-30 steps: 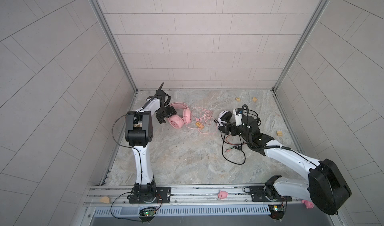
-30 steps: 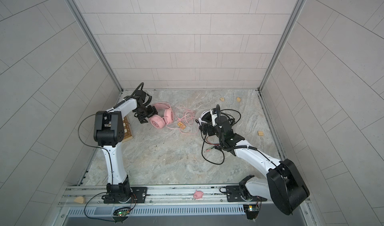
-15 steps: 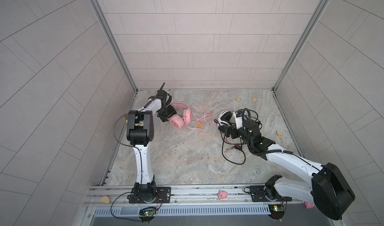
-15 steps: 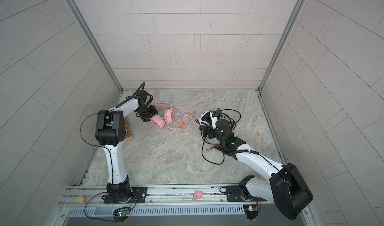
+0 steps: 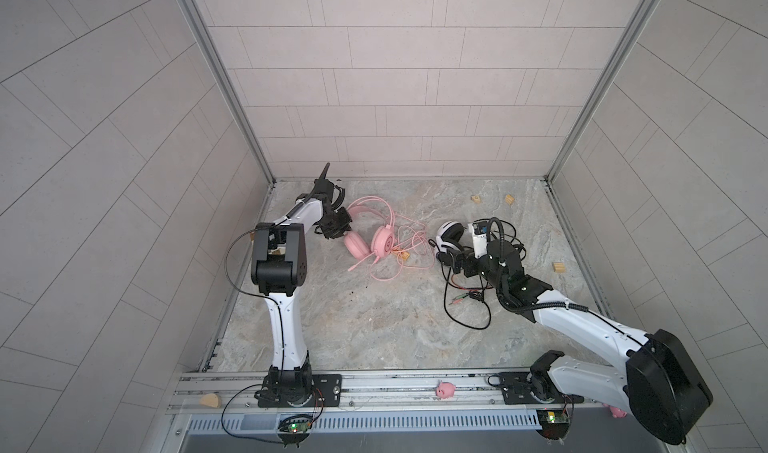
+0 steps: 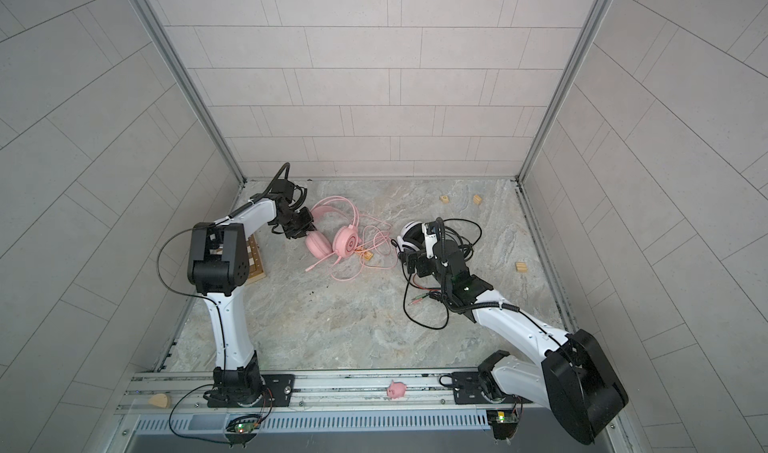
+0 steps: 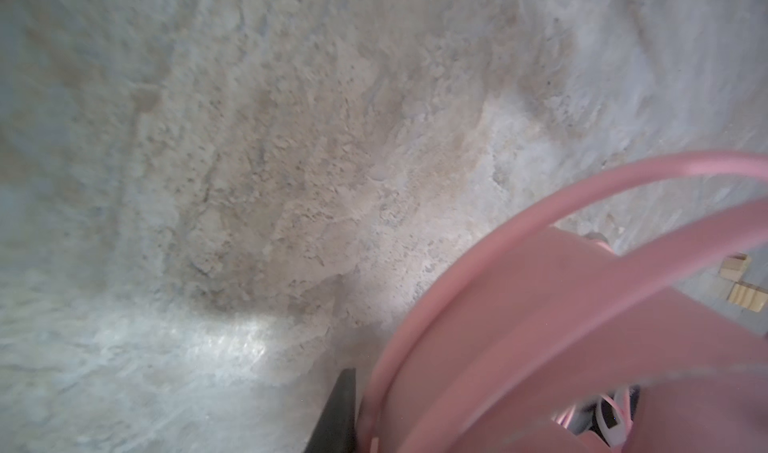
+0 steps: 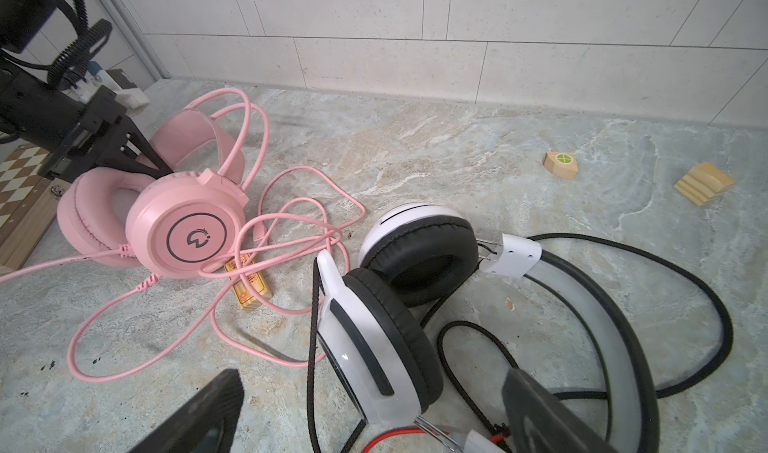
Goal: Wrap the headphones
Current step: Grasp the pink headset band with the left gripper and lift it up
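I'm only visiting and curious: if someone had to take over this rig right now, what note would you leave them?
The left gripper is shut on the headband of the pink headset, beside an earcup.
The right gripper is open, straddling the near earcup of the white-and-black headset, not gripping.
Both headsets lie apart on the table.
Done: nothing is wrapped. The pink cable and the black cable sprawl in loose loops, and the pink one crosses a small wooden block.
Left to do: wind each cable around its headset.
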`<state>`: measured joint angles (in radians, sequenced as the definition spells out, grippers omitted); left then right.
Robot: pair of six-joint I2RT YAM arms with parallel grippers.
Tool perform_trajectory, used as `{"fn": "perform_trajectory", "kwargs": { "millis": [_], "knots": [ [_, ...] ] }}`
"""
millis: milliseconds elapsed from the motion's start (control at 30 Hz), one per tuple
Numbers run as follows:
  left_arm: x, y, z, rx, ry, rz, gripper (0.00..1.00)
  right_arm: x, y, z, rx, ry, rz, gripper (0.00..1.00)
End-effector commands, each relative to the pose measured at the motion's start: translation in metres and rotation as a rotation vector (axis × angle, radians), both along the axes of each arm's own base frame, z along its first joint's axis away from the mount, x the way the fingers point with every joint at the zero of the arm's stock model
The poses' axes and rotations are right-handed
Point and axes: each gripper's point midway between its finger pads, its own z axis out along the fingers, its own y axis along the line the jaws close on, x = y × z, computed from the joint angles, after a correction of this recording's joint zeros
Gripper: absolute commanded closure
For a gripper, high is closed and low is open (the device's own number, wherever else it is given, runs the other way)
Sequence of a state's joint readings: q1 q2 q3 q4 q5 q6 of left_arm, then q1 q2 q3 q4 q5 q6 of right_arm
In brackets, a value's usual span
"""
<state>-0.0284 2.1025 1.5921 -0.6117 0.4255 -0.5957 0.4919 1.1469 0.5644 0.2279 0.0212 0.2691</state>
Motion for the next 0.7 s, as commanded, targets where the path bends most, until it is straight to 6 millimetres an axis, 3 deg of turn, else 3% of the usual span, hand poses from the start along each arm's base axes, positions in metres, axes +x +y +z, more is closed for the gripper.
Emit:
{"fn": "perform_trajectory", "kwargs": {
  "millis": [0,133,433,533,667],
  "knots": [
    [0.005,-0.006,0.061,-0.063,-0.133,0.007,1.0,0.002,0.0,0.005,0.002,-0.015,-0.012,0.01],
    [0.005,-0.013,0.11,-0.115,-0.228,0.001,1.0,0.003,-0.004,0.001,-0.01,-0.009,-0.031,0.01],
    [-0.018,-0.013,0.244,-0.18,-0.458,-0.021,1.0,0.003,-0.004,0.001,0.001,-0.008,-0.036,0.01],
    [-0.029,-0.001,0.298,-0.193,-0.585,0.008,1.0,0.003,-0.003,-0.001,0.013,-0.009,-0.031,0.01],
    [-0.052,0.033,0.369,-0.196,-0.772,0.078,1.0,0.004,0.0,-0.004,0.013,-0.001,-0.024,0.01]
  ]
}}
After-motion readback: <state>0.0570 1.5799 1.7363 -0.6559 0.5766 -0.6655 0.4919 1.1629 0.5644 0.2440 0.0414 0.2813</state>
